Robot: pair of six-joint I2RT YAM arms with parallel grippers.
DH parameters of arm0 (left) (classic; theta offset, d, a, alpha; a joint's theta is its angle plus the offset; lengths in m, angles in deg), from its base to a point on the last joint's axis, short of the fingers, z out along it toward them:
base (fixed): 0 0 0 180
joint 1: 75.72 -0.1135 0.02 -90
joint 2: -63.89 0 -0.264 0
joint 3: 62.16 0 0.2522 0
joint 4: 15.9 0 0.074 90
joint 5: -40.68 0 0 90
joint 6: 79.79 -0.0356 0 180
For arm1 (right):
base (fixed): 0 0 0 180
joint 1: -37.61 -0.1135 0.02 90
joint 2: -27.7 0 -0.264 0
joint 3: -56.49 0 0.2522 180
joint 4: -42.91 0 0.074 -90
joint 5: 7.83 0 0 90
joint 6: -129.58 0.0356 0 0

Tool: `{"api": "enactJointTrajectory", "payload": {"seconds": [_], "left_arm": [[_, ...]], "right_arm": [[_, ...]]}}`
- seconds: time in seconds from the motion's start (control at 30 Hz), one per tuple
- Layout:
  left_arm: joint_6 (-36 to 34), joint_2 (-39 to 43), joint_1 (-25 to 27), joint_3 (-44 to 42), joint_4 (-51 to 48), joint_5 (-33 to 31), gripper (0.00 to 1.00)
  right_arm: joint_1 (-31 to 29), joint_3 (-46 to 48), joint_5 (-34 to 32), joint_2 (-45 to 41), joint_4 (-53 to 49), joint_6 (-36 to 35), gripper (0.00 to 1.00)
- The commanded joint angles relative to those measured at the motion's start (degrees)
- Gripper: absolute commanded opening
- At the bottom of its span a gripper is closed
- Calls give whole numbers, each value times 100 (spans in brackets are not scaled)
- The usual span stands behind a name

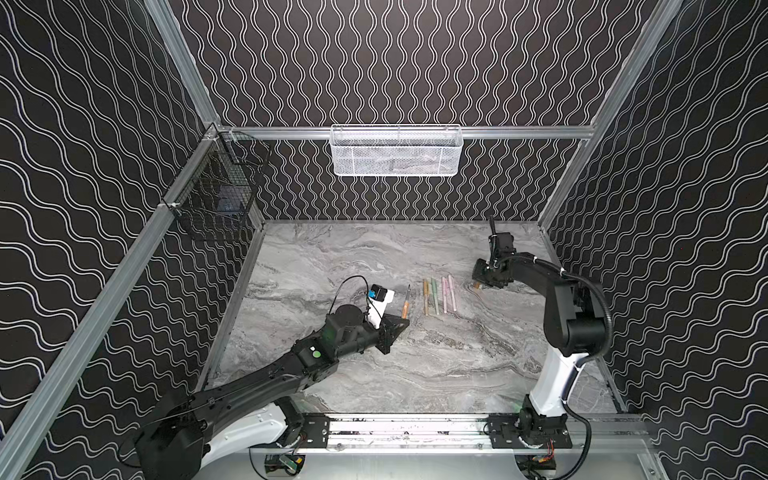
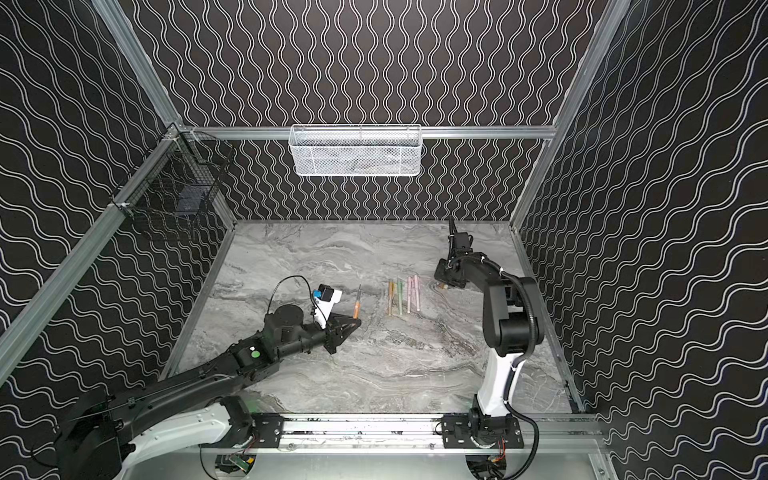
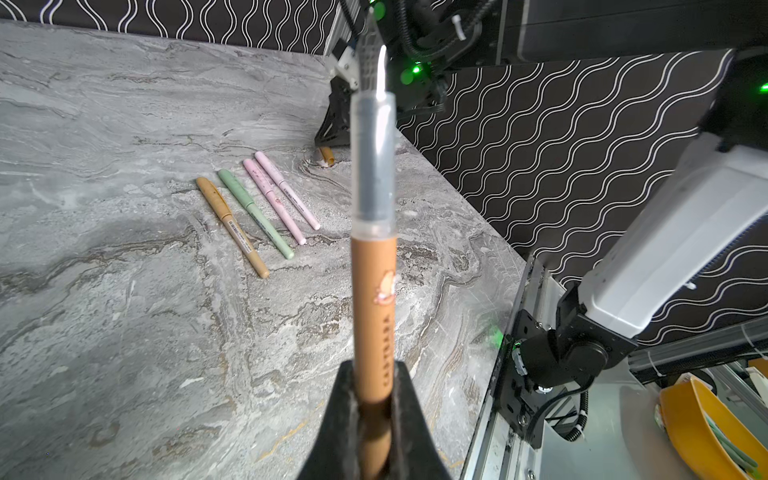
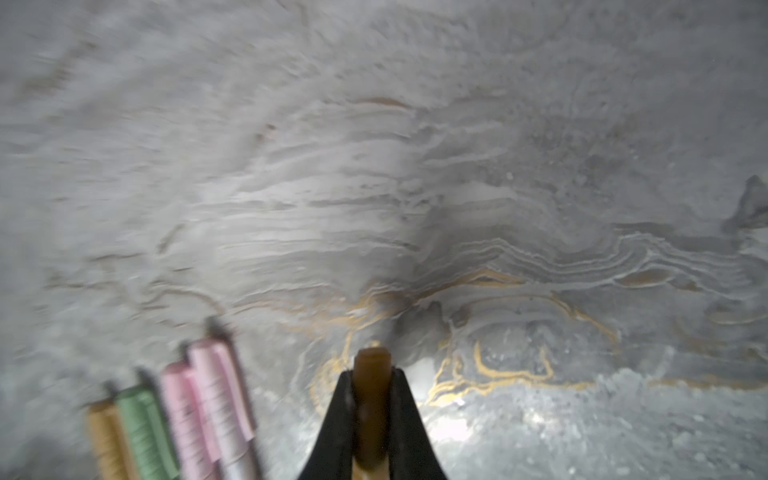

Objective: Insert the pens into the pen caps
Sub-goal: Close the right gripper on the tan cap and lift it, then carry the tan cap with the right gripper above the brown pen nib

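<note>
Beside the capped pens (image 3: 256, 215), tan-orange cap (image 4: 371, 360) pinched in right gripper (image 4: 371, 376); well apart, uncapped tan-orange pen (image 3: 372, 291) clamped in left gripper (image 3: 372, 370).

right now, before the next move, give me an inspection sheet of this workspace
surface: marble table, grey veined
job's things: four capped pens side by side mid-table; tan pen uncapped and tan cap both held
clutter: nothing seen
tools: left tool shut on the tan pen's barrel; right tool shut on the tan cap, low near the table
cables: black cable loops above the left wrist; ribbed hose along the right arm
surroundings: white mesh basket on back rail, black wire basket on left rail, yellow bowl off the table
</note>
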Motion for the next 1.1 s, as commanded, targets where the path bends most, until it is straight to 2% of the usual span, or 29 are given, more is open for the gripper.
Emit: {"api": "enactJointTrajectory", "payload": {"seconds": [0.0,0.27,0.4,0.5,0.6,0.8,1.07], "left_arm": [[-142,-59,-4,98,81,-18,0],[-125,-244,-1,13,259,-54,0],[-98,-409,5,-169,730,37,0],[-114,-538,23,-353,1261,187,0],[-172,-654,93,-492,1779,341,0],[-378,-890,259,-479,2087,484,0],[-518,-1089,444,-150,1838,575,0]], "right_arm": [[-8,377,448,-512,704,13,5],[-293,2285,1015,-2425,2734,455,3],[-778,3301,858,-3632,3839,498,2],[-1394,3964,570,-4433,4587,400,4],[-1747,4369,368,-5128,5034,504,4],[-2245,4616,174,-5836,5557,760,3],[-2681,4566,271,-5910,5947,957,3]]}}
